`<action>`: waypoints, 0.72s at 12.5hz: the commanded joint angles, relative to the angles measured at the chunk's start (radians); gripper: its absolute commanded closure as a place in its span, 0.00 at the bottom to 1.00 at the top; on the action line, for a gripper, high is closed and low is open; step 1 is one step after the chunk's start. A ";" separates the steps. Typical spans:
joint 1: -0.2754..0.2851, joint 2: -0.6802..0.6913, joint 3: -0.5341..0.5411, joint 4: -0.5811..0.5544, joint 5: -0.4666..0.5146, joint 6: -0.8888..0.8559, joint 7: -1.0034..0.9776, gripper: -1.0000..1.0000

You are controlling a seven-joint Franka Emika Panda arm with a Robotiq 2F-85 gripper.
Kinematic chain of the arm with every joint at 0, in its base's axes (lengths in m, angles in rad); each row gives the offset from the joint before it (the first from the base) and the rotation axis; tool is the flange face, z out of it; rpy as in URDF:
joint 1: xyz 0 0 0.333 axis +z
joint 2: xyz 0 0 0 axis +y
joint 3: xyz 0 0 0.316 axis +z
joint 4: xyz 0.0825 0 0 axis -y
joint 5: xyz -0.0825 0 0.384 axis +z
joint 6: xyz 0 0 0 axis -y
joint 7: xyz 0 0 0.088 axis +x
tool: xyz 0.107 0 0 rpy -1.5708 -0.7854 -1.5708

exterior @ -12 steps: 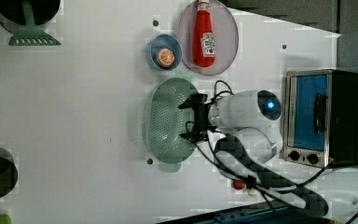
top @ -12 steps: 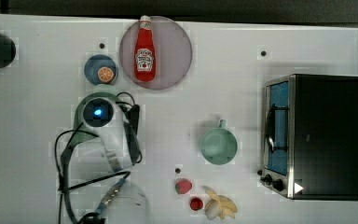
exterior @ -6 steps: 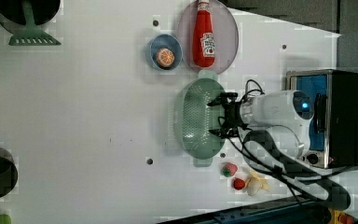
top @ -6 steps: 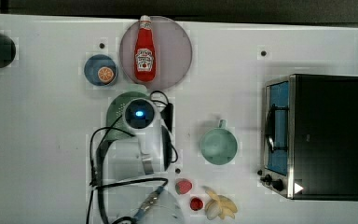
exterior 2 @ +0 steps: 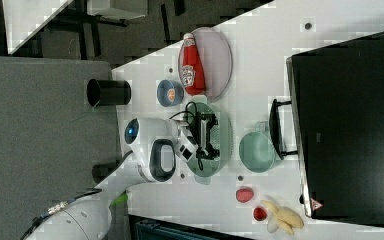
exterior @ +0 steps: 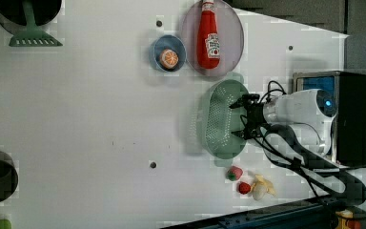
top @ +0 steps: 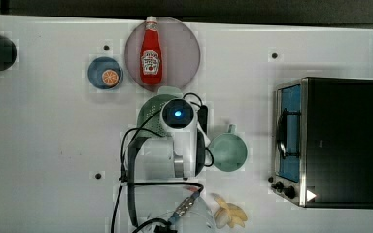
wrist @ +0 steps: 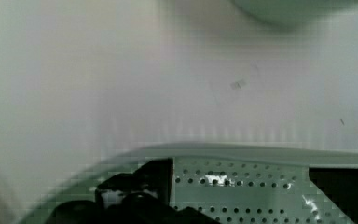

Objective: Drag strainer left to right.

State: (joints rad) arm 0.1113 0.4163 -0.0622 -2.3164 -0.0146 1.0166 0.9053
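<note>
The gripper (exterior: pixel 240 118) sits spread wide inside the strainer (exterior: pixel 218 119), clamping nothing, mid-table in the left view between the ketchup plate (exterior: pixel 232 36) and the mug (top: pixel 228 151); it looks light, stiff, slippery plastic, so pushing its inner wall seems best.

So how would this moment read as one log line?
step: dragging | gripper: open, inside strainer bowl | strainer: below ketchup plate, left view
</note>
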 commanded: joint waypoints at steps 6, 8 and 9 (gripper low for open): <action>0.009 -0.031 -0.050 0.007 0.003 0.059 -0.254 0.00; 0.011 -0.083 -0.014 0.011 0.003 0.056 -0.280 0.00; 0.012 -0.118 0.007 0.011 0.003 0.042 -0.308 0.00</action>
State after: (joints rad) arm 0.1033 0.3689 -0.0947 -2.3301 -0.0195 1.0449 0.6836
